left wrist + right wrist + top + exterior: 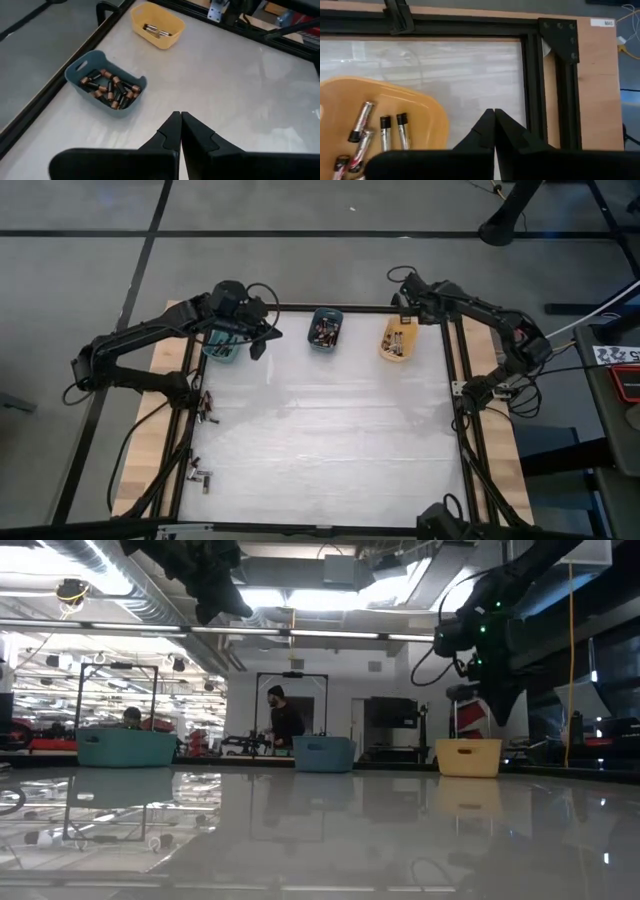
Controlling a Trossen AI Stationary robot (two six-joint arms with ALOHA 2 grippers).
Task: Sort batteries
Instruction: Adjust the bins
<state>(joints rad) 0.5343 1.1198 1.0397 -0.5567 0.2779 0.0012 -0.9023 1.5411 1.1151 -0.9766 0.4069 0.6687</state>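
Observation:
Three small bins stand in a row at the table's far edge: a teal bin [222,348], a blue bin [325,328] and an orange bin [397,340]. Dark batteries with coppery bands [110,89] lie in the blue bin. Silvery and dark batteries [380,131] lie in the orange bin. My left gripper [180,131] hangs shut and empty above the table, just right of the teal bin and left of the blue bin. My right gripper [494,125] is shut and empty above the orange bin's far right side, close to the table's far right corner.
A black frame [455,380] runs around the white table top [330,430]. Small loose things lie on the table top at the left edge [205,408] and near the front left [200,476]. The middle and near part of the table top is otherwise bare.

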